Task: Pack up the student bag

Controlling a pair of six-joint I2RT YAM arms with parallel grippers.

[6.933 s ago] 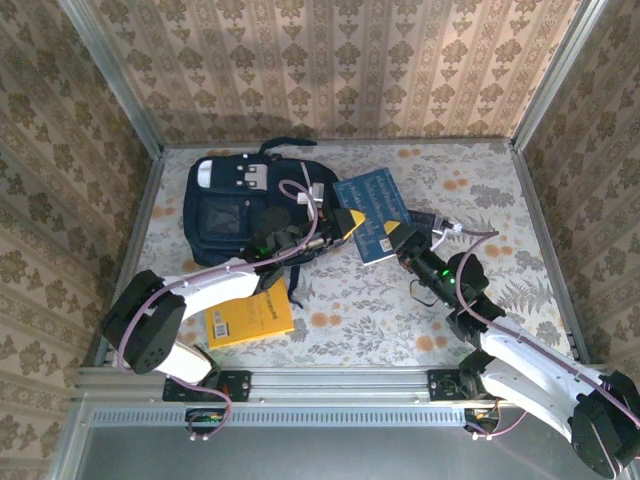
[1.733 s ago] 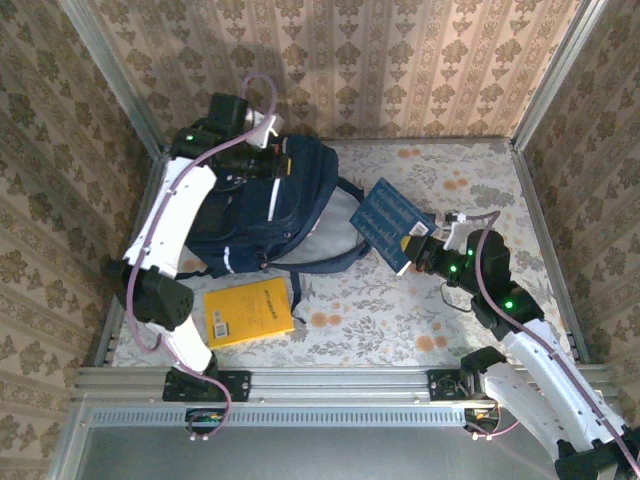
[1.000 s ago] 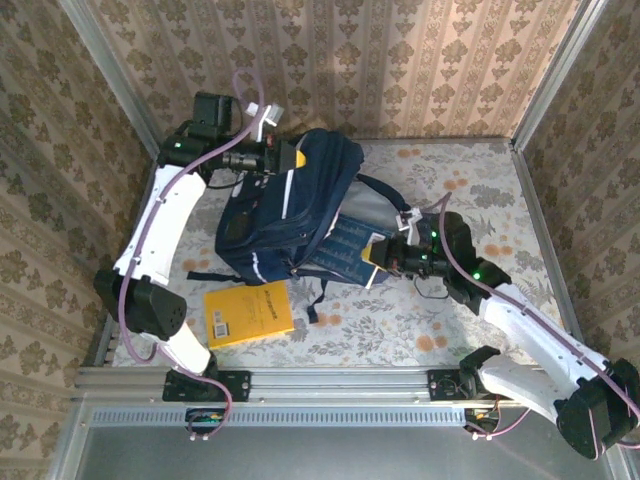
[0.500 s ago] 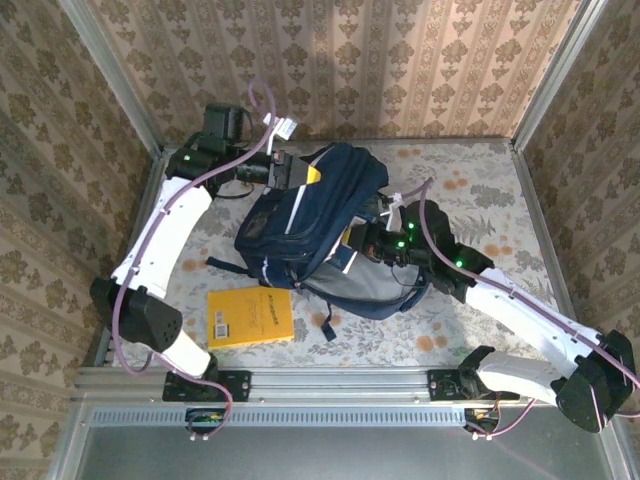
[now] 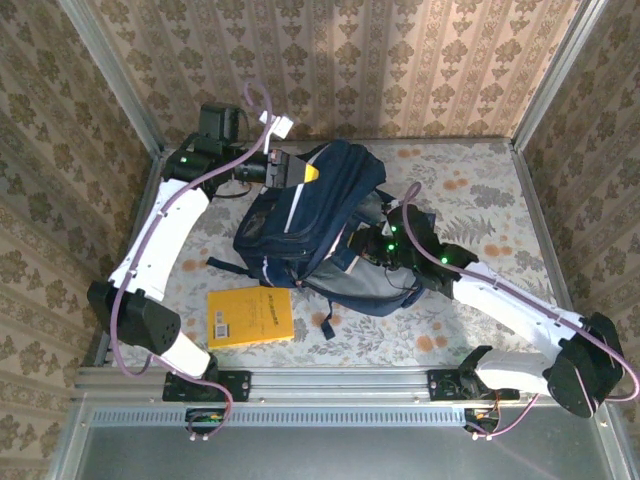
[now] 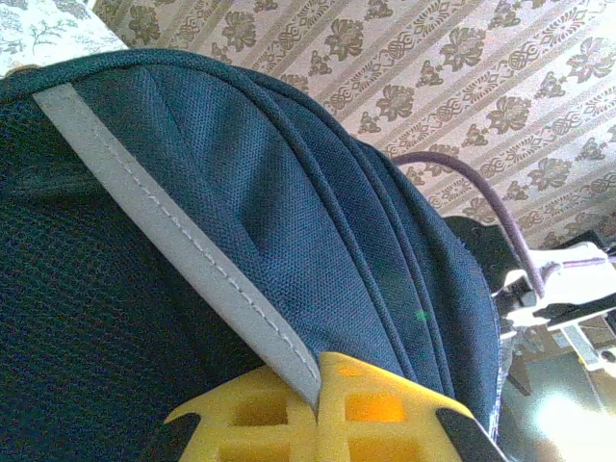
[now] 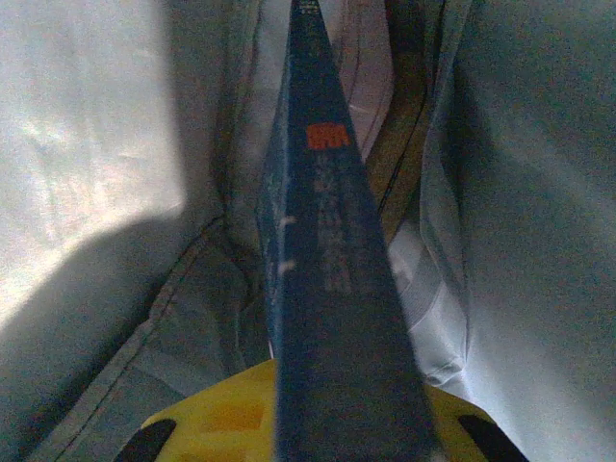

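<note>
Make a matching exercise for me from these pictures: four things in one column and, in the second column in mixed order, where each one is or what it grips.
Things:
1. yellow book
2. blue book
3. left hand
4. right hand

Places or states:
a. shut on the top edge of the student bag
b. lying flat on the table
c. shut on the blue book
d. inside the student bag

Pairs: 1-b; 2-d; 3-a; 4-c
</note>
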